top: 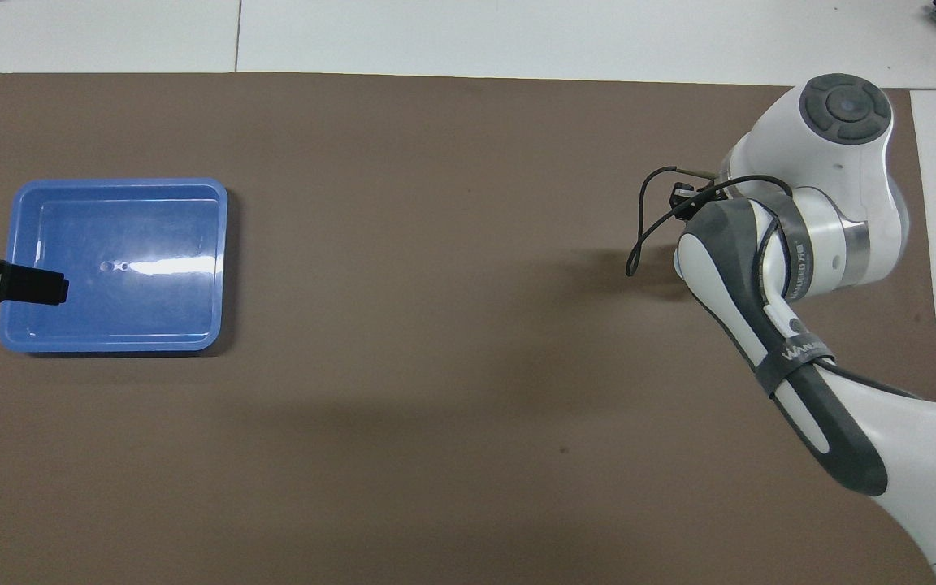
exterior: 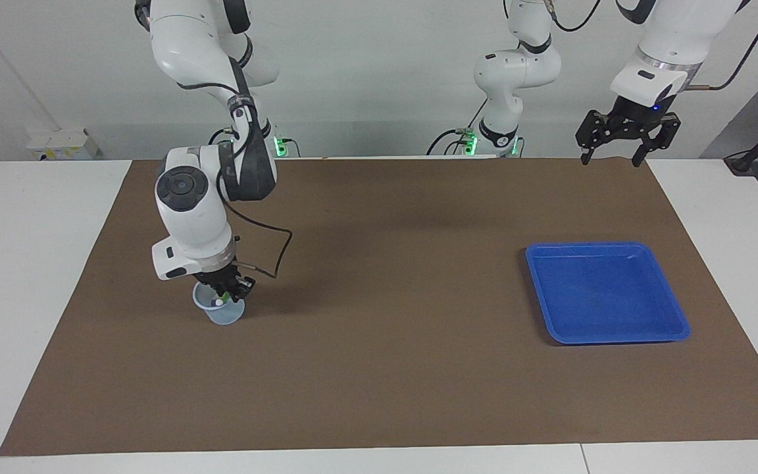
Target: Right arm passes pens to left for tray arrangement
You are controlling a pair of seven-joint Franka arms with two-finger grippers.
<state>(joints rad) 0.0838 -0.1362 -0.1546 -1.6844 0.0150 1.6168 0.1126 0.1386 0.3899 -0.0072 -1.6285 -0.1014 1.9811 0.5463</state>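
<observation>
Inside, the cup [exterior: 222, 311] holds pens [exterior: 220, 301]; tray [exterior: 606, 291] bare.

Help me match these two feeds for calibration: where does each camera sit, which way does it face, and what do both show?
Facing view: high across the table, looking at the robots; both arms show, cut off at the top, the right gripper at the cup, the left gripper open and waiting above the mat's edge.
Overhead view: above the robots' end, looking steeply down; the right arm and the left gripper's tip show.
Shared: the blue tray, the brown mat and the right arm, half a turn apart.
</observation>
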